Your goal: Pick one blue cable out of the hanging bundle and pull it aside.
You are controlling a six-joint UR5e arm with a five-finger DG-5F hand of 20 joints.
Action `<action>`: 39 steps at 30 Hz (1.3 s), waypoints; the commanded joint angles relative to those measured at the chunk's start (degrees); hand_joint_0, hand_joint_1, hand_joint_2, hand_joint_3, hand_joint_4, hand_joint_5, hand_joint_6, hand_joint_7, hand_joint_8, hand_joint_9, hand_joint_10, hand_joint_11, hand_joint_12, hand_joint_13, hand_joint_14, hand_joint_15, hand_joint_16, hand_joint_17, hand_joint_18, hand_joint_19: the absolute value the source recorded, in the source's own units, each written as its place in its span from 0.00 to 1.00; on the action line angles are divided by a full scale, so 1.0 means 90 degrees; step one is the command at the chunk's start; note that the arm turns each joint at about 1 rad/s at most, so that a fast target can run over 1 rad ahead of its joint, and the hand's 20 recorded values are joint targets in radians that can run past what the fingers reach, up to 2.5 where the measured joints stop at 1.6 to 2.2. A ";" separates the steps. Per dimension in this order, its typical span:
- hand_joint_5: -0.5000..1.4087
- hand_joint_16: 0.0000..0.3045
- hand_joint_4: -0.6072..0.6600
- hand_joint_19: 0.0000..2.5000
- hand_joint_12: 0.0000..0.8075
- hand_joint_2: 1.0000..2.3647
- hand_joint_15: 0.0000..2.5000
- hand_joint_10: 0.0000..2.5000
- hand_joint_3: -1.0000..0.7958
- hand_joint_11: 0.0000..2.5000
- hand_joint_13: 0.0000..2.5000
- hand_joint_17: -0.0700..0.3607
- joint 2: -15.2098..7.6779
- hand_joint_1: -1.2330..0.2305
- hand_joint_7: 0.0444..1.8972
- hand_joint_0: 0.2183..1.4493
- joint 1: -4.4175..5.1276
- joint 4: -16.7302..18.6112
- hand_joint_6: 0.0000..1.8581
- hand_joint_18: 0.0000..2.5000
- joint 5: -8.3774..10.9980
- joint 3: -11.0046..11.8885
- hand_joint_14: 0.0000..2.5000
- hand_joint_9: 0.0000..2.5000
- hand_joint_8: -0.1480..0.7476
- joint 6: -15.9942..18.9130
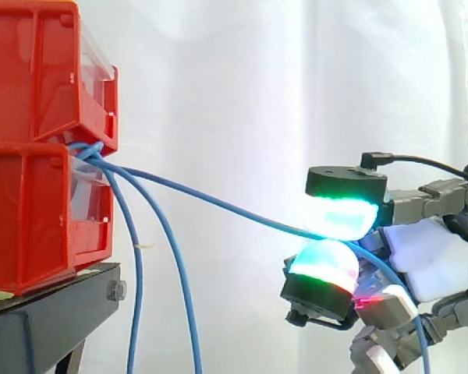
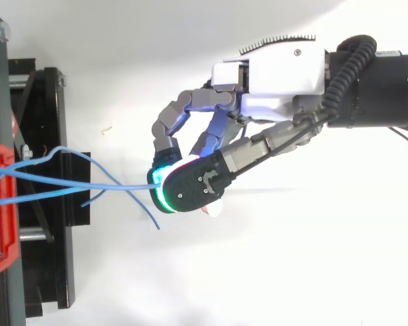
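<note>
Robot's hand [image 1: 429, 261] reaches in from the right, with two glowing fingertips [image 1: 339, 218] closed together, one above the other, pinching a single thin blue cable [image 1: 218, 204] between them. The upper pad shines green and white, and the lower one green, pink and white. The other fingers are curled back and touch nothing that I can see.

The pinched cable comes out of the gap between two stacked red bins [image 1: 31, 78] on a black stand [image 1: 47, 312] at the left. It runs rightward in a long, shallow sag to the pads, well apart from the bins. Past the pinch, it drops away behind the hand toward the floor. Two more blue cables [image 1: 136, 273] leave the same gap and hang nearly straight down beside the stand, clear of the hand. A white curtain [image 1: 257, 78] fills the background.

Seen from above, the hand [image 2: 272, 88] stretches in from the right and the cables fan out from the bins toward it.

The cable looks light, limp and a little springy, with a smooth jacket that could slide through the pads. The present hold, partway along its length and away from its neighbours, seems a sound place to grip. Because the far end is fixed at the bins, a hard pull would likely tighten it there, so a firm pinch and a gentle draw seem wise.
</note>
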 commanded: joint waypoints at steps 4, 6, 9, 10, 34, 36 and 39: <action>0.21 0.15 0.13 0.20 0.34 0.01 0.28 0.01 0.60 0.29 0.36 0.40 0.0000 0.24 0.64 0.40 -0.0002 0.0001 0.51 0.23 -0.0019 0.0000 0.01 0.50 0.36 -0.0008; 0.21 0.15 0.12 0.21 0.33 0.01 0.28 0.01 0.61 0.29 0.37 0.40 0.0000 0.24 0.66 0.41 -0.0002 0.0001 0.51 0.23 -0.0019 0.0000 0.01 0.50 0.36 -0.0008; 0.21 0.14 0.10 0.21 0.33 0.00 0.29 0.01 0.62 0.29 0.38 0.39 0.0000 0.24 0.67 0.41 -0.0002 0.0001 0.51 0.24 -0.0009 0.0000 0.01 0.52 0.36 0.0002; 0.21 0.14 0.10 0.21 0.33 0.00 0.29 0.01 0.63 0.29 0.38 0.39 0.0000 0.24 0.67 0.41 -0.0002 0.0001 0.51 0.24 0.0000 0.0000 0.01 0.53 0.36 0.0002; 0.22 0.15 0.09 0.22 0.34 0.20 0.33 0.01 0.60 0.29 0.41 0.40 0.0000 0.27 0.65 0.36 -0.0002 0.0001 0.51 0.27 -0.0009 -0.0010 0.01 0.55 0.36 -0.0028; 0.22 0.15 0.09 0.22 0.35 0.21 0.33 0.01 0.60 0.30 0.41 0.40 0.0000 0.27 0.65 0.36 0.0008 0.0001 0.51 0.26 -0.0019 -0.0010 0.01 0.55 0.36 -0.0037; 0.22 0.15 0.09 0.22 0.34 0.21 0.33 0.01 0.60 0.29 0.41 0.40 0.0000 0.27 0.65 0.36 0.0027 0.0001 0.51 0.26 -0.0019 -0.0010 0.01 0.54 0.36 -0.0037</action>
